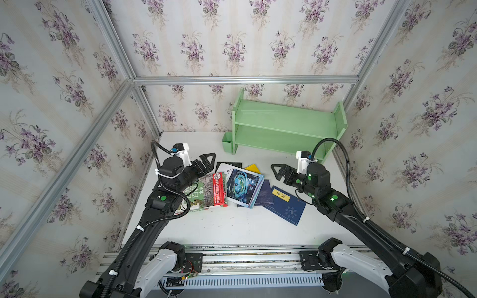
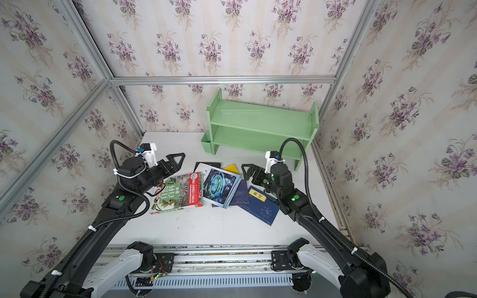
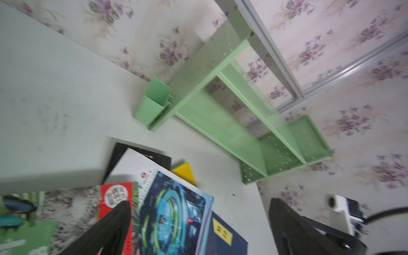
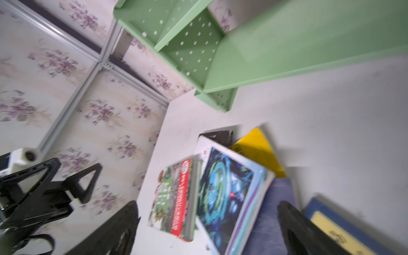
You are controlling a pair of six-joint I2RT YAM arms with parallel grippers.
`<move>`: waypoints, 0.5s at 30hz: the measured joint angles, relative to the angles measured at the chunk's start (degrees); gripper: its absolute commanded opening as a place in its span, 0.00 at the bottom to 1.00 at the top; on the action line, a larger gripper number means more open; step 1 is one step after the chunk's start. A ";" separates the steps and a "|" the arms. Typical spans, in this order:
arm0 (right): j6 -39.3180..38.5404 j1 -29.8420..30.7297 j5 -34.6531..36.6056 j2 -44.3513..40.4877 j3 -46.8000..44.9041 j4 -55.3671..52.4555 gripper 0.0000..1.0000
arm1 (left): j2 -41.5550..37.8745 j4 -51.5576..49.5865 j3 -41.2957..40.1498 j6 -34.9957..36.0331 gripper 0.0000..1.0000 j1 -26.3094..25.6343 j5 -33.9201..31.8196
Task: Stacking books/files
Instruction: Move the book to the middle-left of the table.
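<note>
At bench (image 1: 232, 227) centre, both top views: books (image 1: 244, 187) fanned flat, overlapping, unstacked.
Left wrist: left gripper (image 3: 198, 203) spread, empty, at fan's left.
Right wrist: right gripper (image 4: 207, 204) spread, empty, at fan's right.
Handling, judged: light, stiff, slick; take overhanging edges.

On the table (image 1: 232, 227), plant-photo book (image 1: 206, 192) leftmost, ring-cover book (image 1: 244, 187) right of it, overlying two far books (image 1: 229, 165) (image 1: 253, 168) and a middle book (image 1: 264, 194); labelled book (image 1: 286, 206) rightmost; two-tier shelf (image 1: 284, 121) behind at far right, bin (image 1: 227, 144) on its left end
</note>
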 measured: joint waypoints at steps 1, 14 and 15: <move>0.63 2.34 0.68 0.83 1.33 -0.33 1.00 | 0.02 -0.68 0.87 -0.87 1.00 -1.81 0.28; 5.86 7.91 4.70 0.83 0.04 8.87 1.00 | 5.01 -2.71 6.95 0.96 1.00 -4.90 4.37; 6.75 7.65 5.64 1.03 -0.37 8.76 1.00 | 6.29 -2.95 7.72 1.55 1.00 -4.90 4.92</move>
